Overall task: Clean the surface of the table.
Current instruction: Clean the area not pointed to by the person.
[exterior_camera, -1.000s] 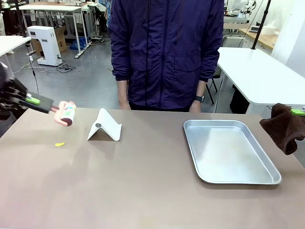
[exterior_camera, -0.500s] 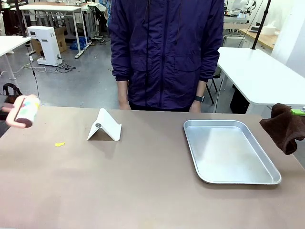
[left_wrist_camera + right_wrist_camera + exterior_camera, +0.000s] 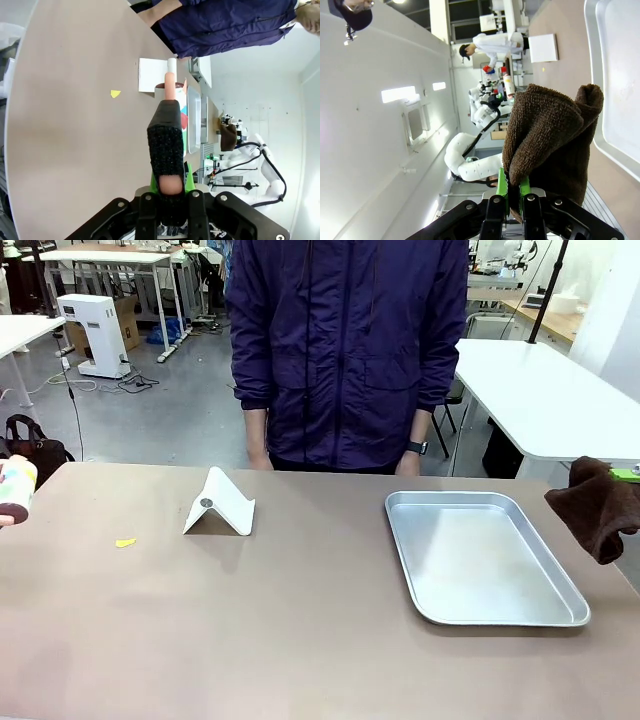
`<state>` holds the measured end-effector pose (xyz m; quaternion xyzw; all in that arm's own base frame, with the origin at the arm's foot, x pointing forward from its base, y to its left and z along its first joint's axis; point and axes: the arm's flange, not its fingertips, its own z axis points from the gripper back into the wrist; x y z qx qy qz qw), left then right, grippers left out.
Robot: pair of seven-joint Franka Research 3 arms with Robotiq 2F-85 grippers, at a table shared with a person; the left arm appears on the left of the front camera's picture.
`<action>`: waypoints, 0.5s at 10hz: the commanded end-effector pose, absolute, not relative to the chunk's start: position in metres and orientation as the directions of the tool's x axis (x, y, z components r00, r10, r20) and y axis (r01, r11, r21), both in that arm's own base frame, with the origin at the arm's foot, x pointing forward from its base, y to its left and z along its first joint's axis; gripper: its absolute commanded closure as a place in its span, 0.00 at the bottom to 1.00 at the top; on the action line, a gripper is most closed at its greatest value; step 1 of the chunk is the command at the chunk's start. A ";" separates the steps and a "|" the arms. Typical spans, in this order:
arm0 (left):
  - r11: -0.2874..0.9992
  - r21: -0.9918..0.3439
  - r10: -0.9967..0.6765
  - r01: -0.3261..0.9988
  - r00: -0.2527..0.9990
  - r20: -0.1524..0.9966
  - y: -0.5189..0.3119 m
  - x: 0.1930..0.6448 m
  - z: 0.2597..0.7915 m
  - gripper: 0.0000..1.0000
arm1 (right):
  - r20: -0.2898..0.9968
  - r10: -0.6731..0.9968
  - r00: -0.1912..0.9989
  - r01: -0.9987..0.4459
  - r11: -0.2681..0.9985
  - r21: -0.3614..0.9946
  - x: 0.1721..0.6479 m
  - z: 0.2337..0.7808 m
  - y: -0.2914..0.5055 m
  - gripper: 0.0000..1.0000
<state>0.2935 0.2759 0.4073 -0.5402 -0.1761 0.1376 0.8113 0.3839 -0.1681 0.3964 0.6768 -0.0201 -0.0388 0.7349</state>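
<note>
The left gripper (image 3: 168,120) is closed tight on the pink handle (image 3: 170,82) of a lint roller (image 3: 183,112), which points out over the table (image 3: 75,140). The right gripper (image 3: 512,186) pinches a brown cloth (image 3: 550,135) between its green pads, and the cloth hangs at the table's right end, just beside the metal tray (image 3: 565,618).

The table is in front of the robot. A yellow scrap (image 3: 125,542) lies on its left part, near a white folded card (image 3: 220,503). A person (image 3: 350,350) stands at the far side.

The handle is thin, so the roller may twist in the grip when it is pressed on the top. It could also push the scrap off the edge instead of lifting it. The hanging cloth may catch on the tray rim during a wipe.

One second ago the roller was above the left part of the table. Now it has drawn back to the left border of the front view. The cloth, scrap, card and tray have not moved.
</note>
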 end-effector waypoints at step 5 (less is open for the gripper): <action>0.438 -0.895 0.386 -0.080 0.916 0.106 0.255 0.319 0.400 0.80 | -0.021 -0.083 0.996 0.027 0.076 0.997 0.385 0.401 -0.166 0.90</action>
